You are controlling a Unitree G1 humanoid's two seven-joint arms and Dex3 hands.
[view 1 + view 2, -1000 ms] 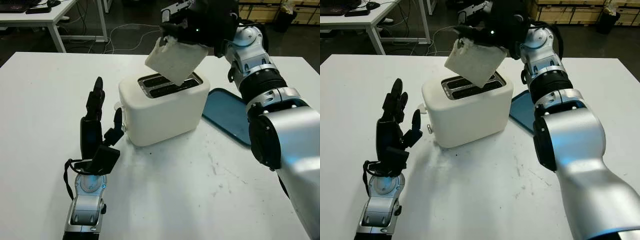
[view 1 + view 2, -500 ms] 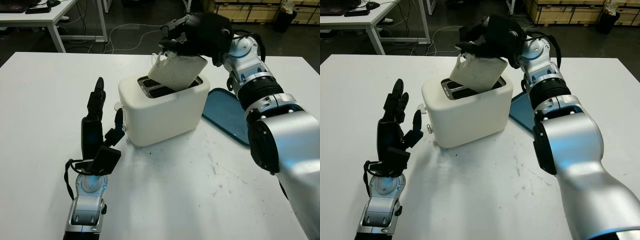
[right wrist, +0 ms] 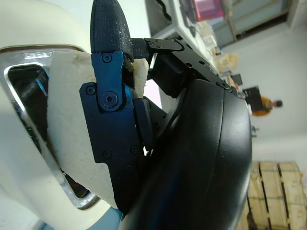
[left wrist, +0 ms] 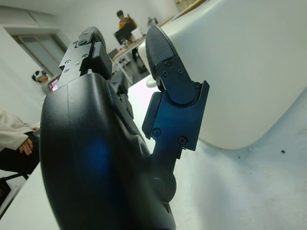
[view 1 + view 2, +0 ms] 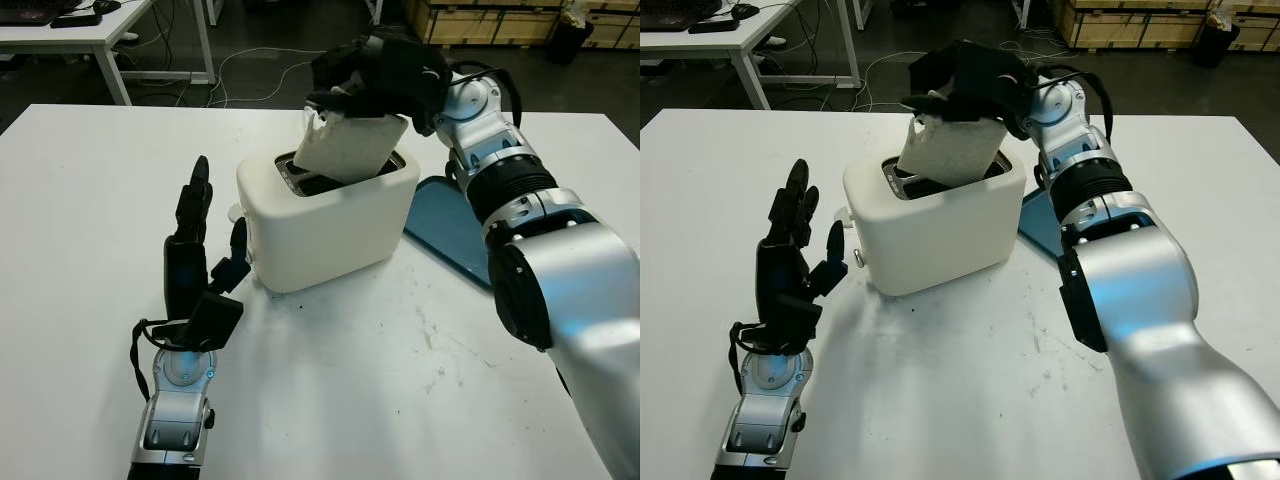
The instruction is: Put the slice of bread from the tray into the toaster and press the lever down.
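The white toaster (image 5: 325, 220) stands mid-table with two slots on top. My right hand (image 5: 375, 75) is above it, shut on the slice of bread (image 5: 345, 148), whose lower edge sits in the nearer slot while the upper part leans up toward the fingers (image 3: 112, 100). In the right wrist view the bread (image 3: 67, 124) enters the metal-rimmed slot. The blue tray (image 5: 450, 232) lies right of the toaster. My left hand (image 5: 195, 250) stands upright and open just left of the toaster, near a small knob (image 5: 857, 258) on the toaster's left side.
The white table (image 5: 90, 200) has bare room left and in front of the toaster. Behind the table are a desk (image 5: 90, 30), floor cables and wooden pallets. People sit in the background of the left wrist view.
My right hand has come down and to the left with the bread, turning it more upright; its lower edge has gone from above the toaster into the slot. The left hand has not moved.
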